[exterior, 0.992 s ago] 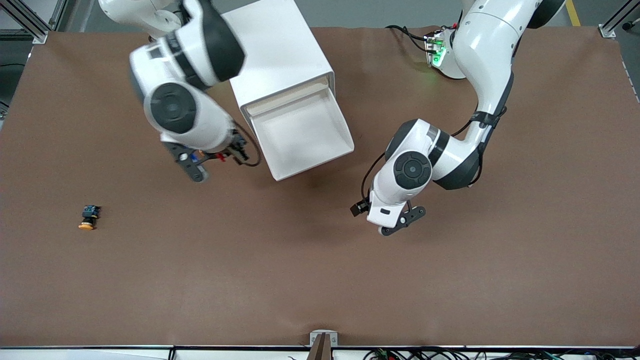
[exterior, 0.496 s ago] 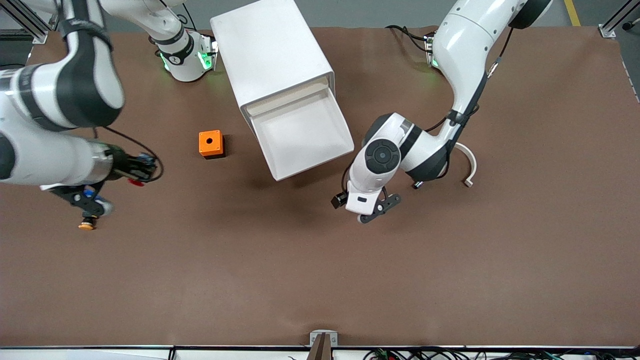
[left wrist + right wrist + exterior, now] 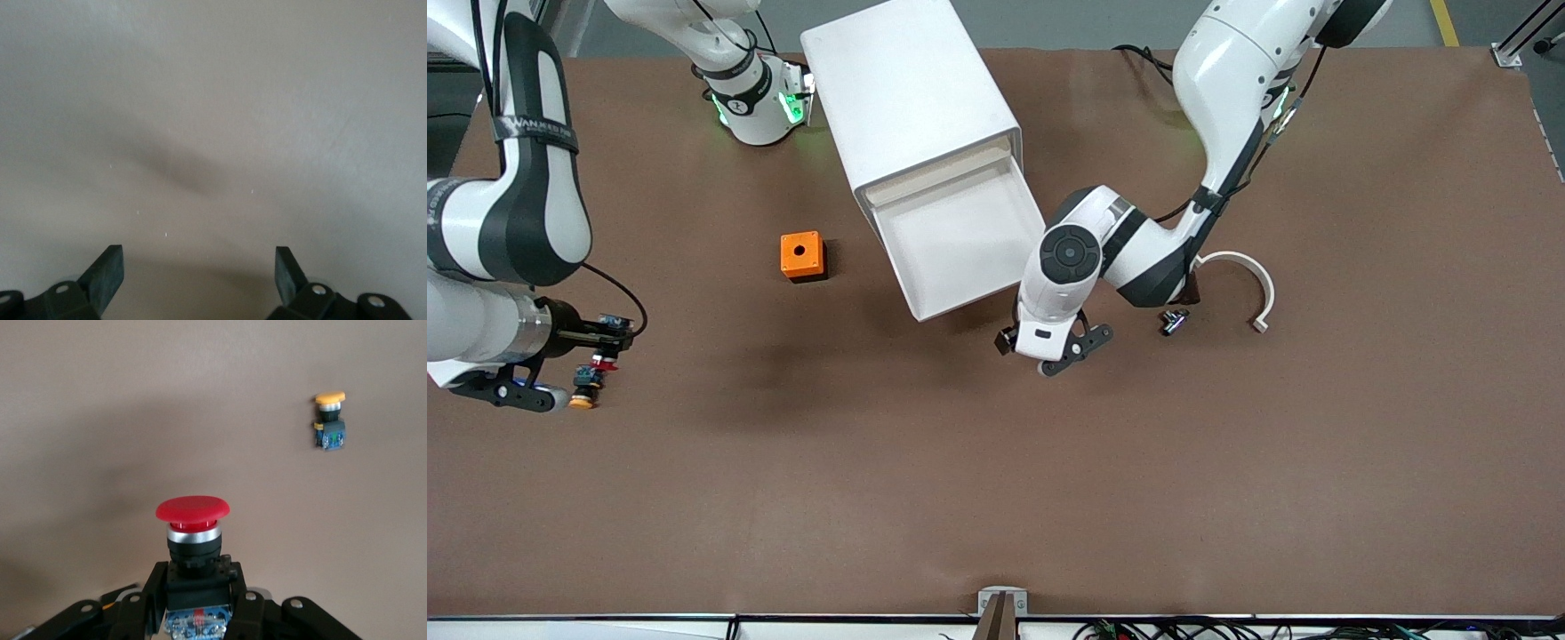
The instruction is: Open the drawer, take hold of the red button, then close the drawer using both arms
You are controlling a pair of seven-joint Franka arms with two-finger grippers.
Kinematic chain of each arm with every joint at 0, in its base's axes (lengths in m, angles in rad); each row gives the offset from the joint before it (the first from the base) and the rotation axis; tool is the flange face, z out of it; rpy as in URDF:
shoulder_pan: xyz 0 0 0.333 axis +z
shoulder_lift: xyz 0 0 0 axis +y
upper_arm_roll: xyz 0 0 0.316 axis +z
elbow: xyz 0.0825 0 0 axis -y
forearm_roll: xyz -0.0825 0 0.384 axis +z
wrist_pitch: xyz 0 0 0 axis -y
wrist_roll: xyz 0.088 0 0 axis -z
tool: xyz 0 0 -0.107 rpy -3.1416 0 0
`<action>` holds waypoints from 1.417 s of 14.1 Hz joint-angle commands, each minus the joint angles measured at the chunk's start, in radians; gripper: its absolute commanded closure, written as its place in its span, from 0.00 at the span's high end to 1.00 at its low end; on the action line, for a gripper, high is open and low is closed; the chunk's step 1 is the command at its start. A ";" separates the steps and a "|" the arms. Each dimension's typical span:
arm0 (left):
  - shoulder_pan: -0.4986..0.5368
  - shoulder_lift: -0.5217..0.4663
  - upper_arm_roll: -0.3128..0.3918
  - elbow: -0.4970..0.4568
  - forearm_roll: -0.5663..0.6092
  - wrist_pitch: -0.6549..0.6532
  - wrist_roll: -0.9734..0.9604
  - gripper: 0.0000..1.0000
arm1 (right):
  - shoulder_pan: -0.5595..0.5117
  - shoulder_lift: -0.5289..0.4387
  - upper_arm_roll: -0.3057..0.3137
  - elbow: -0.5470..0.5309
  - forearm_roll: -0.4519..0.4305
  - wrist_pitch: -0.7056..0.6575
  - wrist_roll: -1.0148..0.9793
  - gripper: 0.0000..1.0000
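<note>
the right tool (image 3: 591, 366) is clamped tight on the button (image 3: 193, 532), gripping its black body so the red cap sticks out past the fingertips (image 3: 241, 595). it hangs over the brown surface (image 3: 996, 480) at the right arm's end, just above the orange-capped button (image 3: 583, 397) that lies on its side there; in the right wrist view that second button (image 3: 329, 420) shows apart from the held one, resting on the surface.

the white cabinet (image 3: 907, 98) stands between the two bases, and its top drawer (image 3: 960, 244) is pulled out toward the front camera, its tray bare and white. an orange cube (image 3: 801, 255) with a hole in its top sits beside the drawer, toward the right arm's end.

the left tool (image 3: 1063, 351) hovers over the surface just beside the open drawer's front corner, toward the left arm's end. its fingers (image 3: 107, 275) are spread wide with nothing between them, only bare surface showing in the left wrist view. toward the left arm's end lie a small dark metal part (image 3: 1172, 321) and a white curved band (image 3: 1249, 277), both near the left arm's elbow.
</note>
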 commanded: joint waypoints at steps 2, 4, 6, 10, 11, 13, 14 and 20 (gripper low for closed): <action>-0.063 -0.019 0.002 -0.014 0.026 -0.018 -0.066 1.00 | -0.073 0.005 0.022 -0.133 -0.018 0.187 -0.148 0.23; -0.090 -0.021 0.000 -0.014 0.015 -0.029 -0.083 1.00 | -0.098 0.015 0.022 -0.216 -0.018 0.320 -0.204 0.23; -0.096 -0.022 -0.013 -0.014 0.010 -0.058 -0.086 1.00 | -0.107 0.016 0.022 -0.276 -0.018 0.400 -0.215 0.23; -0.095 -0.030 -0.090 -0.014 0.004 -0.098 -0.146 1.00 | -0.116 0.039 0.022 -0.363 -0.017 0.525 -0.214 0.24; -0.095 -0.030 -0.108 -0.014 0.004 -0.099 -0.166 1.00 | -0.121 0.050 0.022 -0.372 -0.017 0.541 -0.214 0.24; -0.095 -0.031 -0.153 -0.013 0.004 -0.099 -0.214 1.00 | -0.133 0.079 0.022 -0.374 -0.017 0.563 -0.214 0.24; -0.095 -0.031 -0.174 -0.016 0.004 -0.099 -0.221 1.00 | -0.141 0.096 0.022 -0.374 -0.017 0.587 -0.214 0.24; -0.125 -0.031 -0.228 -0.016 0.006 -0.098 -0.309 1.00 | -0.154 0.169 0.022 -0.377 -0.017 0.684 -0.202 0.26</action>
